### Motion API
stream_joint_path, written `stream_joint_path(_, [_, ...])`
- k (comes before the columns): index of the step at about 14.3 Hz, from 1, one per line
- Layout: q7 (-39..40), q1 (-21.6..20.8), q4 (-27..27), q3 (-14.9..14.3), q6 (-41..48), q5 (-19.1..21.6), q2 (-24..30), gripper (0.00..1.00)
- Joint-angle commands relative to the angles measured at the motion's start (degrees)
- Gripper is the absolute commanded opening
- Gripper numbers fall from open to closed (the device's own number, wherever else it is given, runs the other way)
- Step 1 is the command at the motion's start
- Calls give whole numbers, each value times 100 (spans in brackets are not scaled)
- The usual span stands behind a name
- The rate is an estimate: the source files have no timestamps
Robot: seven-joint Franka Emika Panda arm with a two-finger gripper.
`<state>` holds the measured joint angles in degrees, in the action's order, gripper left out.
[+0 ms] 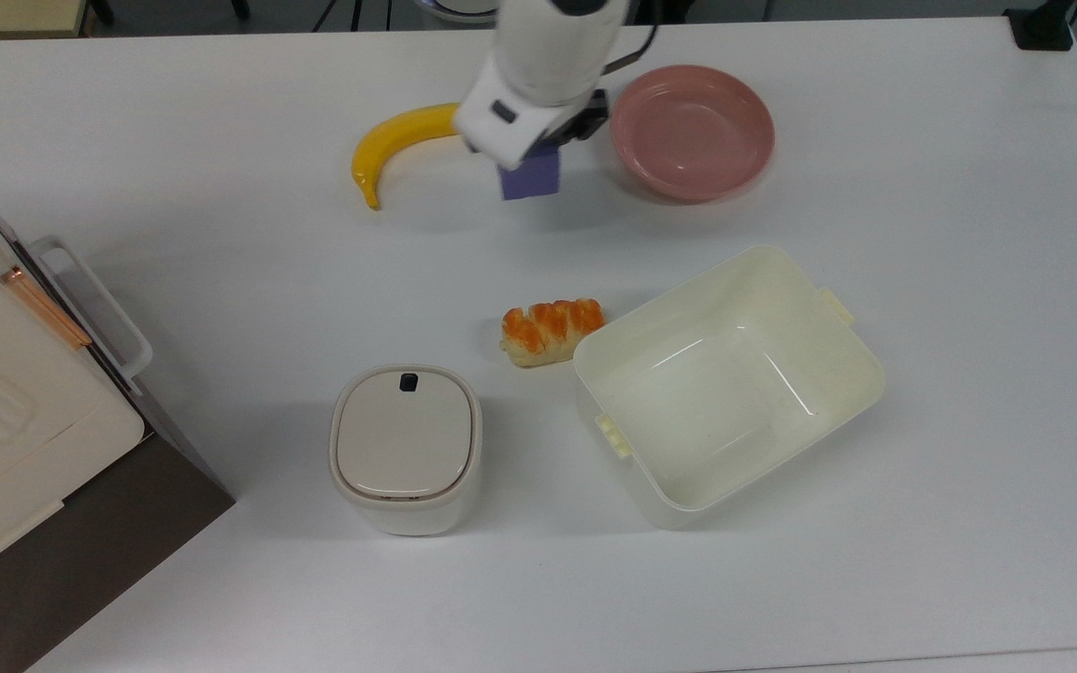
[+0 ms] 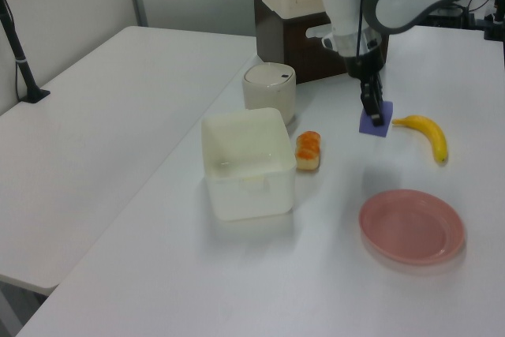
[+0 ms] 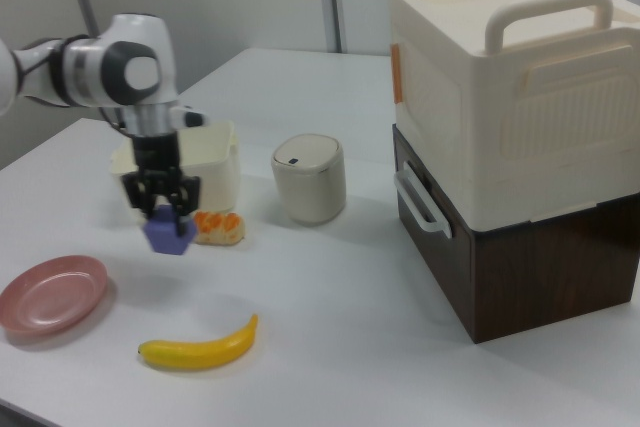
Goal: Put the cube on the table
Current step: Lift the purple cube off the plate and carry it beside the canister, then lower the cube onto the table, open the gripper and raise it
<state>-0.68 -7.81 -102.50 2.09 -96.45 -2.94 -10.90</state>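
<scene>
Table (image 1: 922,131) lay below pincer. Tub (image 1: 727,383) sat well apart from pincer; plate (image 1: 693,131) and banana (image 1: 398,140) flanked it in top view. Pincer (image 3: 162,209) clenched cube (image 3: 168,234), held clear above table.

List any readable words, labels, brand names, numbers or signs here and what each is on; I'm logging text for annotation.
None: no readable text. The small cream lidded bin has only a dark, unmarked button. The blue-purple cube, yellow banana, round pink plate and cream rectangular plastic tub are plain.
</scene>
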Motion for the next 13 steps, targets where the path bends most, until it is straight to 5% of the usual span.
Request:
stream_joint_path(1, [437, 586, 169, 10, -689, -303, -420, 39])
stream_joint_path(3, [420, 693, 187, 10, -805, -330, -492, 100])
stream_joint_path(10, [376, 834, 748, -25, -726, -321, -334, 100])
stream_joint_path(13, [323, 887, 916, -60, -683, -286, 235, 100])
